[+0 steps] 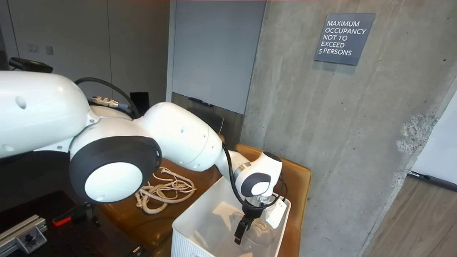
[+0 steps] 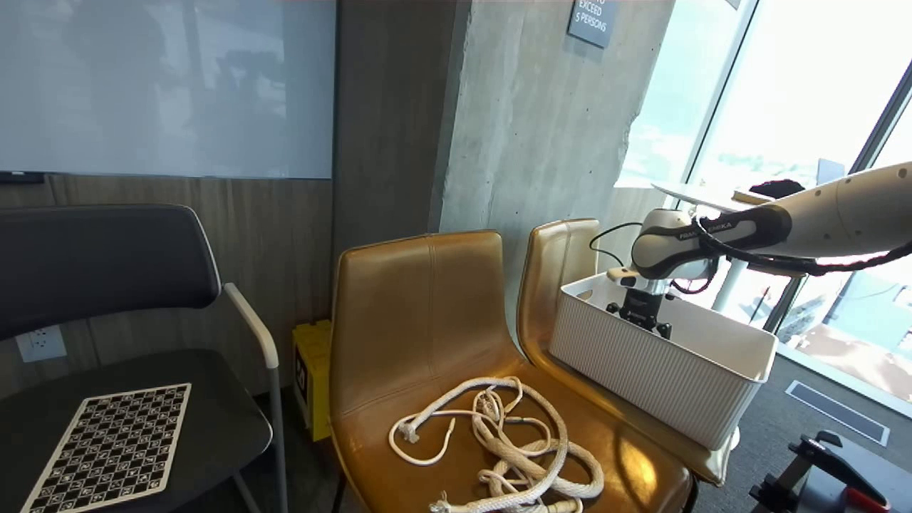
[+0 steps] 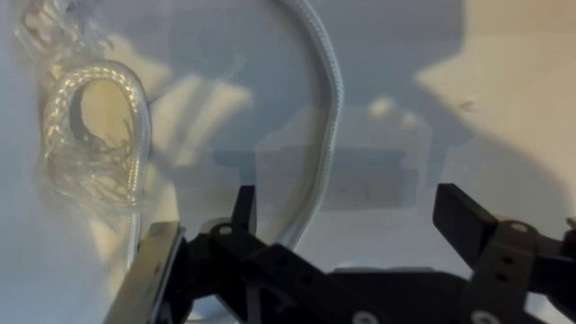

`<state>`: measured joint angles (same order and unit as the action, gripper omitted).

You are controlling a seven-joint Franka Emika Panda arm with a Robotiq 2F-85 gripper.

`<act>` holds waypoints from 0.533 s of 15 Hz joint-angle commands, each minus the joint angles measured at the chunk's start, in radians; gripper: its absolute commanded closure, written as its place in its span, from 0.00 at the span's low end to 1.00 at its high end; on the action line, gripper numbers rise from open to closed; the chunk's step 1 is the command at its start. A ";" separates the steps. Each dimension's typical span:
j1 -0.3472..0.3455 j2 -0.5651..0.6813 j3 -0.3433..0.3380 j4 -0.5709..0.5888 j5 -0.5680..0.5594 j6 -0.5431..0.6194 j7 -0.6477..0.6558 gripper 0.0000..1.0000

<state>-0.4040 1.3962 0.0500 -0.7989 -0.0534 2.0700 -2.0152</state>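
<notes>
My gripper hangs inside the white bin, its fingers spread wide with nothing in their hold. Looking down from the wrist, I see a pale cord curving over the bin's floor; it runs across the gap between the fingertips, and I can't tell whether either one touches it. Over to the left, a loop of cord lies beside something clear and wispy, too blurred to name. In an exterior view, the bin sits on the right-hand brown chair. A heap of rope lies on the left-hand brown chair, left of the bin in both exterior views. Farther left, a checkered board rests on a black chair.
</notes>
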 commanded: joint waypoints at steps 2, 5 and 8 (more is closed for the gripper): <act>0.017 0.104 -0.026 0.148 0.009 -0.042 -0.001 0.00; 0.017 0.133 -0.027 0.199 0.009 -0.060 -0.001 0.26; 0.016 0.149 -0.029 0.238 0.010 -0.083 -0.001 0.48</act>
<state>-0.4005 1.4792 0.0471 -0.6651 -0.0528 2.0187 -2.0152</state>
